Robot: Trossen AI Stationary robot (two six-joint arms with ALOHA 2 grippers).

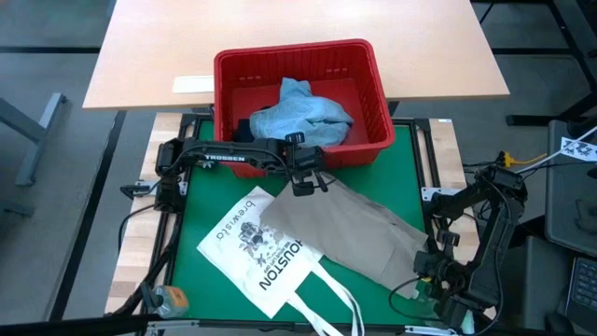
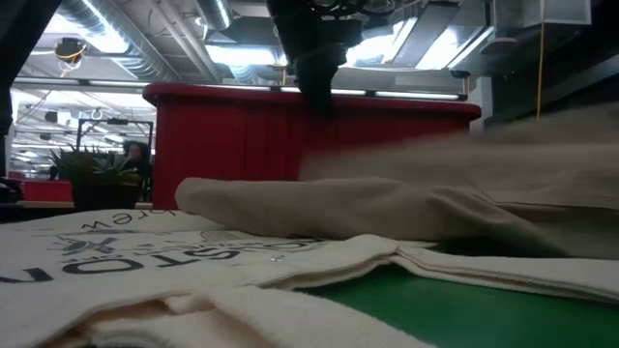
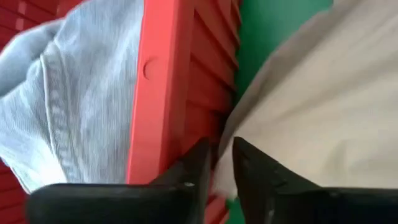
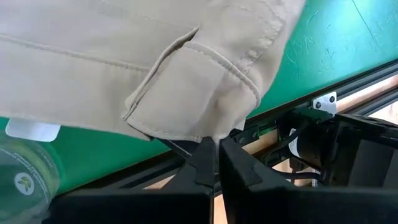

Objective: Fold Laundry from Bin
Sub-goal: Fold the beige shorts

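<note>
My left tool (image 1: 304,186) hangs by the red bin (image 1: 373,140), fingers slightly parted at the beige cloth (image 1: 354,229) spread on the counter (image 1: 201,205); my right tool (image 4: 217,158), closed, pinches that cloth's far corner. Denim jeans (image 1: 303,114) lie in the bin.

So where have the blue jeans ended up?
The light blue jeans lie bunched inside the red bin at the far edge of the green mat, just beyond the left gripper.
</note>
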